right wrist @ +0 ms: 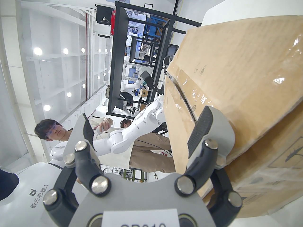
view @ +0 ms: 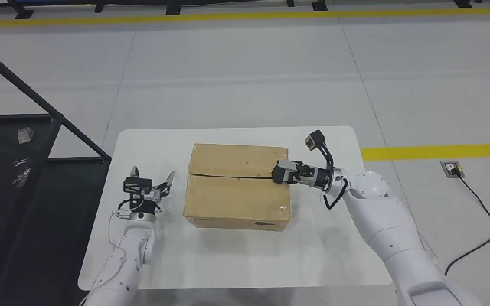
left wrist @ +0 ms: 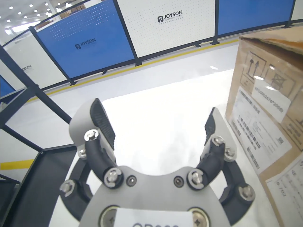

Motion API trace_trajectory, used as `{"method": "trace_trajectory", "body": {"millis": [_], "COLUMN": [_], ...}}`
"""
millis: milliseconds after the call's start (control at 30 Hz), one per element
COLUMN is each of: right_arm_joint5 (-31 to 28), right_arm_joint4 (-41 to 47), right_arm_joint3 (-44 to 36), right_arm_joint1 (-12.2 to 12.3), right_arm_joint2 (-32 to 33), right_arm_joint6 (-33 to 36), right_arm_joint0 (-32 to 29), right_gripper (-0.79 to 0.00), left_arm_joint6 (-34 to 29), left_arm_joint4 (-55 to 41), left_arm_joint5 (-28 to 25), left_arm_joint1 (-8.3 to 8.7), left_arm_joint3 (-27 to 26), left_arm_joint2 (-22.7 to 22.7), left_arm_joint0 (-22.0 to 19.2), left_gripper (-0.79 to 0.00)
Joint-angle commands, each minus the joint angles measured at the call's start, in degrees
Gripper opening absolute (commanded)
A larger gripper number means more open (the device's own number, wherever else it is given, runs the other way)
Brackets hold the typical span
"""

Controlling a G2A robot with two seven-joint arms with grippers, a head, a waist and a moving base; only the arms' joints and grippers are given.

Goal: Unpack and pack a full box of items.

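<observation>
A closed brown cardboard box (view: 237, 187) lies in the middle of the white table (view: 337, 245), its two top flaps meeting at a taped seam. My right gripper (view: 277, 174) is at the box's right end, level with the seam. In the right wrist view this gripper (right wrist: 144, 128) is open; one finger (right wrist: 206, 131) lies against the box top (right wrist: 248, 72) beside the seam, the other stands in the air. My left gripper (view: 151, 183) is low over the table, left of the box and apart from it. It stands open (left wrist: 156, 121) with nothing between its fingers, the labelled box side (left wrist: 267, 95) close by.
A black metal frame (view: 46, 153) stands off the table's left edge. Bare table surface lies in front of the box and to its right. A yellow floor line (view: 429, 151) and a floor socket (view: 452, 168) are beyond the table's right side.
</observation>
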Motion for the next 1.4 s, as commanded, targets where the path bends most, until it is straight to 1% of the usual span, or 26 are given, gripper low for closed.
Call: {"method": "trace_trajectory", "body": {"millis": [0,300,467,600,700,767,933,1033,1067,1133,1267,1367], "right_arm_joint5": [0.00,0.00,0.00,0.00,0.00,0.00,0.00,0.00,0.00,0.00,0.00,0.00], "right_arm_joint4": [0.00,0.00,0.00,0.00,0.00,0.00,0.00,0.00,0.00,0.00,0.00,0.00], "right_arm_joint3": [0.00,0.00,0.00,0.00,0.00,0.00,0.00,0.00,0.00,0.00,0.00,0.00], "right_arm_joint1": [0.00,0.00,0.00,0.00,0.00,0.00,0.00,0.00,0.00,0.00,0.00,0.00], "right_arm_joint2": [0.00,0.00,0.00,0.00,0.00,0.00,0.00,0.00,0.00,0.00,0.00,0.00], "right_arm_joint6": [0.00,0.00,0.00,0.00,0.00,0.00,0.00,0.00,0.00,0.00,0.00,0.00], "right_arm_joint0": [0.00,0.00,0.00,0.00,0.00,0.00,0.00,0.00,0.00,0.00,0.00,0.00], "right_gripper": [0.000,0.000,0.000,0.000,0.000,0.000,0.000,0.000,0.000,0.000,0.000,0.000], "left_arm_joint6": [-0.35,-1.57,-2.26,-2.41,-3.58,-4.23,-5.18,-5.87,-5.96,-5.57,-5.27,-4.48], "left_arm_joint4": [-0.69,-6.24,-6.82,-6.49,-4.38,-2.24,0.74,1.83,2.01,2.64,3.46,4.76], "left_arm_joint5": [0.64,4.21,5.77,5.35,3.29,0.90,-6.25,-12.57,-13.74,-14.10,-17.40,-18.95], "left_arm_joint1": [-0.05,-0.83,-1.25,-1.31,-1.07,-0.79,0.00,0.49,0.67,0.89,1.30,1.70], "left_arm_joint3": [-0.62,-2.16,-1.46,-0.45,0.44,0.75,0.26,-0.68,-1.08,-1.99,-3.80,-4.97], "left_arm_joint2": [-0.58,-2.94,-3.29,-3.75,-3.68,-3.40,-3.73,-3.84,-4.17,-4.62,-5.11,-5.66], "left_arm_joint0": [0.58,1.69,1.38,1.55,2.12,2.72,4.49,5.30,5.45,6.04,7.48,8.75], "left_gripper": [0.000,0.000,0.000,0.000,0.000,0.000,0.000,0.000,0.000,0.000,0.000,0.000]}}
